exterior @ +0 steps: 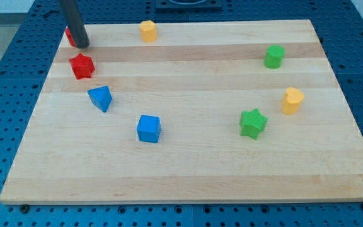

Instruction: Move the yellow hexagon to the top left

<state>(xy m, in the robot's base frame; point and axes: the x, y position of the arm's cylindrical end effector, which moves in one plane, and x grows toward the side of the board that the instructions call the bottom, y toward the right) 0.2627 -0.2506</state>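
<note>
tip: my tip (82, 45) rests at board's (188, 170) top-left corner; plain rod, no claw, so nothing to open or clamp.
red: 2. One block (70, 36) touching tip on its left, mostly hidden, shape can't tell. Red star (81, 65) just below tip.
yellow: 2. Yellow hexagon (147, 30) right of tip, near top edge, apart from it. Other yellow block (292, 99) far right & lower.
blue: 2. Blue triangle (100, 98) below tip, past red star; blue cube (149, 128) lower-right of that.
green: 2. Green cylinder (273, 56) far right of tip; green star (253, 122) right & well below.
containers: board only, all 8 blocks on it.
</note>
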